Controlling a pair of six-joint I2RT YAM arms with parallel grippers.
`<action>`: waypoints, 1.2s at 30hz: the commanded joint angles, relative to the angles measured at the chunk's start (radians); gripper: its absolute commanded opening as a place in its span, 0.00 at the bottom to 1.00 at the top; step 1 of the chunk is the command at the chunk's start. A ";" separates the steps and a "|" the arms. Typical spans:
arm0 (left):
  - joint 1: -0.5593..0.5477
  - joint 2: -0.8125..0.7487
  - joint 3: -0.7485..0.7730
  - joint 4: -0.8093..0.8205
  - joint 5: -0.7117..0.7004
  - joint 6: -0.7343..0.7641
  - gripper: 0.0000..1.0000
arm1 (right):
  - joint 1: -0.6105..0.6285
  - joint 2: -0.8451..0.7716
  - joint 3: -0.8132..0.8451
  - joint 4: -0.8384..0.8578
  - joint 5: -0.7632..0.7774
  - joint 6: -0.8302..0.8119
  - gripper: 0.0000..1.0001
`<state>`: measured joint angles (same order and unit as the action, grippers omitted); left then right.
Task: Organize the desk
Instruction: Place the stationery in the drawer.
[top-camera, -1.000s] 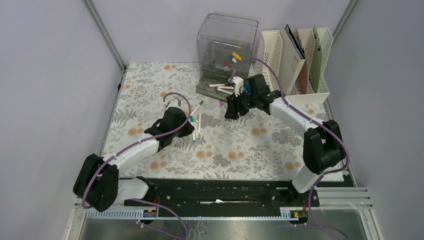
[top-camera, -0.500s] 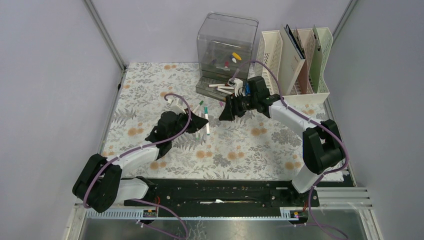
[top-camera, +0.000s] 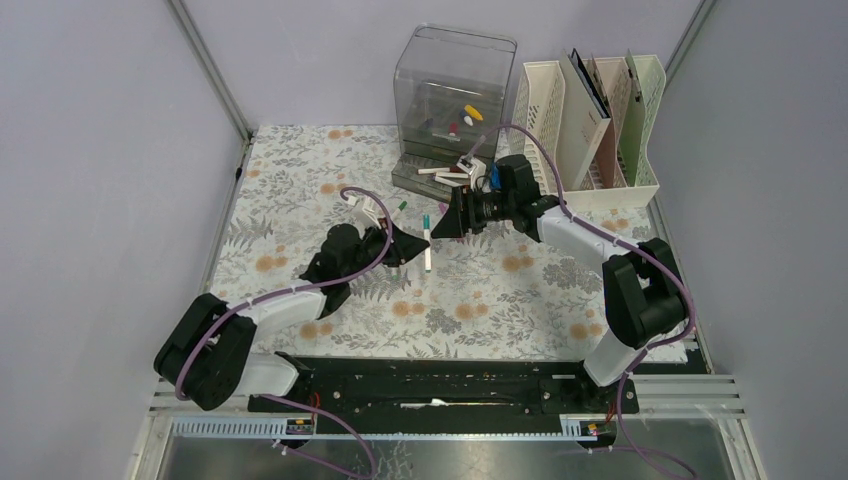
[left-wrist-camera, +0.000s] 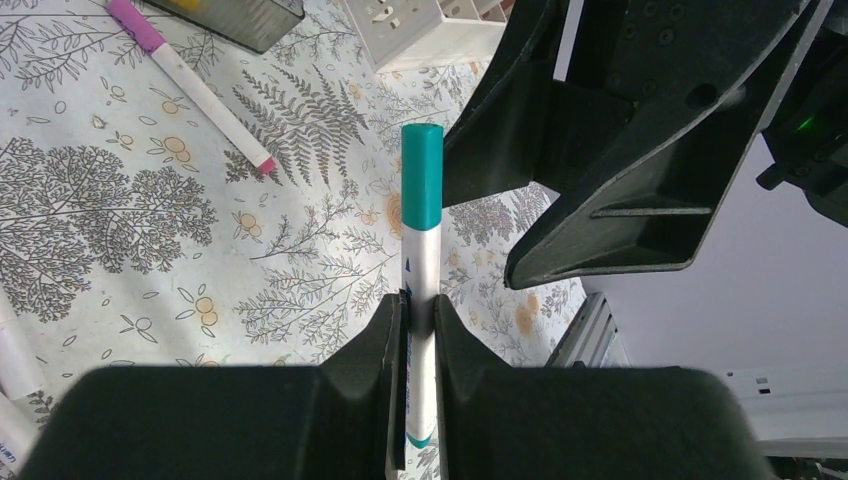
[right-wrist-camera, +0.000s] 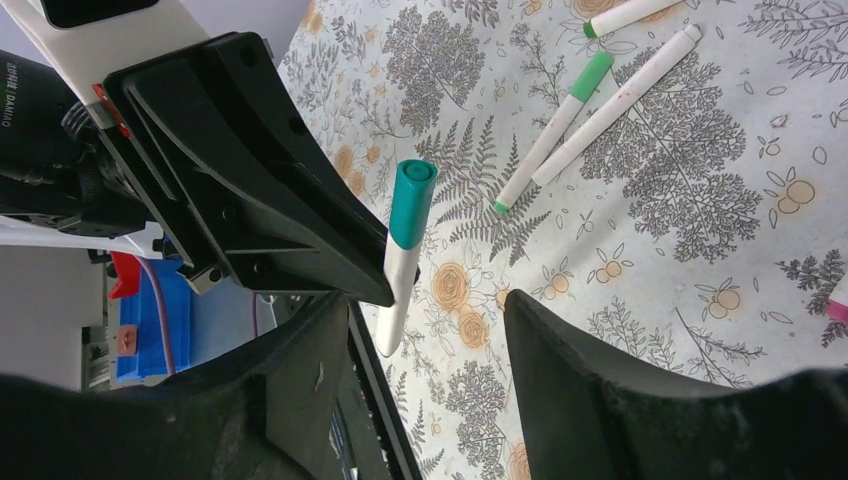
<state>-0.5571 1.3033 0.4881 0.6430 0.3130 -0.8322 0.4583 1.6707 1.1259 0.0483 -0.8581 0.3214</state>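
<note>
While the left gripper (left-wrist-camera: 420, 312) pinches a teal-capped white plastic marker (left-wrist-camera: 421, 190) above the fern-printed white cloth desk (top-camera: 500, 300), the right gripper (right-wrist-camera: 425, 315) faces it, jaws spread.

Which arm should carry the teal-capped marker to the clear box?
Right gripper, probably: its open jaws face the marker the left gripper holds, and that arm sits nearer the clear box.

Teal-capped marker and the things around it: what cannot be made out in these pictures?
- Teal-capped marker: its print too small, left wrist view.
- White pens: cut off by the left edge, same view.
- Clear box: contents tiny behind plastic, top view.
</note>
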 joint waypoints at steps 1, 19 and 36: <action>-0.006 0.019 0.029 0.098 0.044 -0.005 0.00 | 0.009 -0.002 -0.009 0.051 -0.031 0.030 0.65; -0.020 0.067 0.056 0.134 0.095 -0.021 0.00 | 0.025 0.006 -0.022 0.122 -0.028 0.115 0.54; -0.027 0.078 0.074 0.114 0.091 -0.030 0.14 | 0.041 0.011 -0.014 0.119 -0.041 0.101 0.08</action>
<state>-0.5812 1.3731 0.5106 0.7132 0.3996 -0.8593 0.4843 1.6825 1.1053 0.1284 -0.8574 0.4263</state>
